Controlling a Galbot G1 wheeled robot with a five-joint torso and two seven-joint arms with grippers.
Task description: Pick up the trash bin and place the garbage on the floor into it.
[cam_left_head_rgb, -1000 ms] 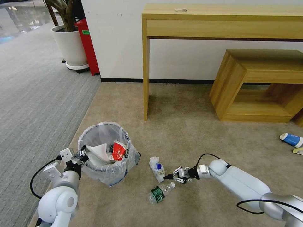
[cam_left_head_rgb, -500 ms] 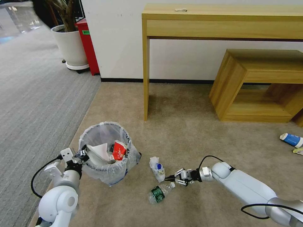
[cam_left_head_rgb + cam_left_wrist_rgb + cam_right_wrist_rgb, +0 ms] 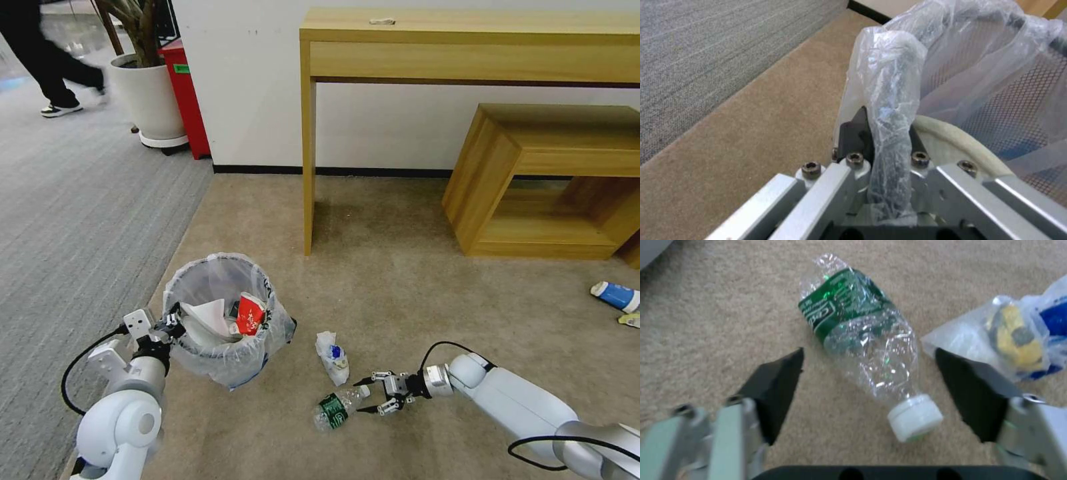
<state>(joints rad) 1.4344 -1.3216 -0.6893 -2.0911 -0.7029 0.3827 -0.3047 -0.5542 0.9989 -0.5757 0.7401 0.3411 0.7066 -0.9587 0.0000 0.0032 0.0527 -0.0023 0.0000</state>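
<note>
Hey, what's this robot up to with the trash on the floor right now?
It is tidying litter into the trash bin. The left gripper is shut on the bin's rim through the plastic liner. The right gripper is open, low over the carpet, its fingers either side of the cap end of a crushed clear bottle. A small plastic packet lies beside it.

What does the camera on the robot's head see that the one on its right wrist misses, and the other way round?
Head camera alone: the trash bin with its rim clamped in the left claw, the wooden desk and the blue-white cup.
Right wrist camera alone: nothing more, just a closer view of the bottle's white cap lying between the spread fingers.
Both: the open right claw, the clear bottle and the plastic packet.
</note>
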